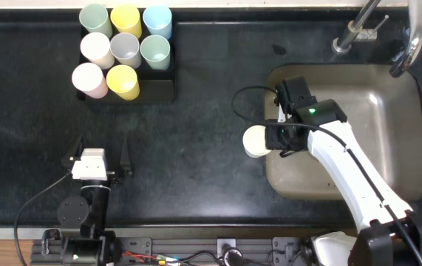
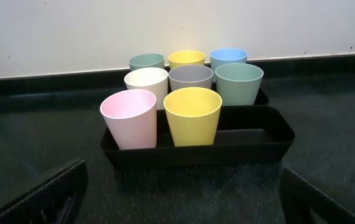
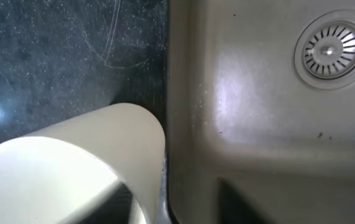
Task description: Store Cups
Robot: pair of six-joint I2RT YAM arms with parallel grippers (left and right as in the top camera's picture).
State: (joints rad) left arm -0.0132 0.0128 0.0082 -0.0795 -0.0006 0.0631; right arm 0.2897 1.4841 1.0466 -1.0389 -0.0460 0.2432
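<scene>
A black tray (image 1: 159, 90) at the back left of the counter holds several pastel cups (image 1: 126, 49); its front right slot (image 2: 252, 138) is empty, next to a yellow cup (image 2: 193, 115) and a tilted pink cup (image 2: 129, 118). My left gripper (image 1: 101, 150) is held above the counter in front of the tray, open and holding nothing. My right gripper (image 1: 271, 138) is closing on a cream cup (image 1: 254, 141) by its rim, over the left edge of the sink (image 1: 403, 81). The cream cup (image 3: 71, 168) lies tilted, its mouth towards the wrist camera.
The steel sink has a drain (image 3: 331, 46) and a faucet (image 1: 355, 29) behind it. Dark speckled counter (image 1: 196, 162) stretches between the tray and the sink. A wall (image 2: 177, 25) rises behind the tray.
</scene>
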